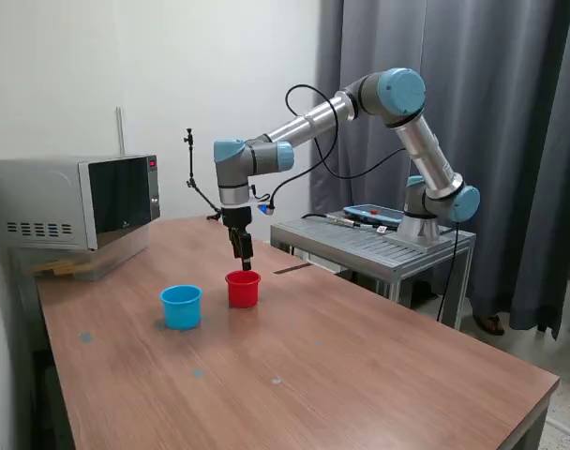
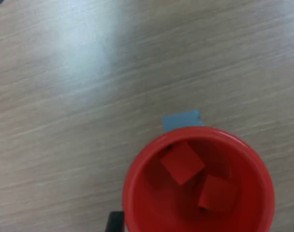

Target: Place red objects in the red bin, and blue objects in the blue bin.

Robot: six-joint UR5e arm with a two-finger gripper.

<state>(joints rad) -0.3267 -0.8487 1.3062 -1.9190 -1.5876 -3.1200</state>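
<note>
Indoors, wooden table (image 1: 360, 366), microwave (image 1: 74, 202), grey curtains (image 1: 510, 112)

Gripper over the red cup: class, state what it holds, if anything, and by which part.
Nothing appears held. The gripper hangs just above the red cup, and both red cubes lie inside the cup. Its jaws are open.
</note>
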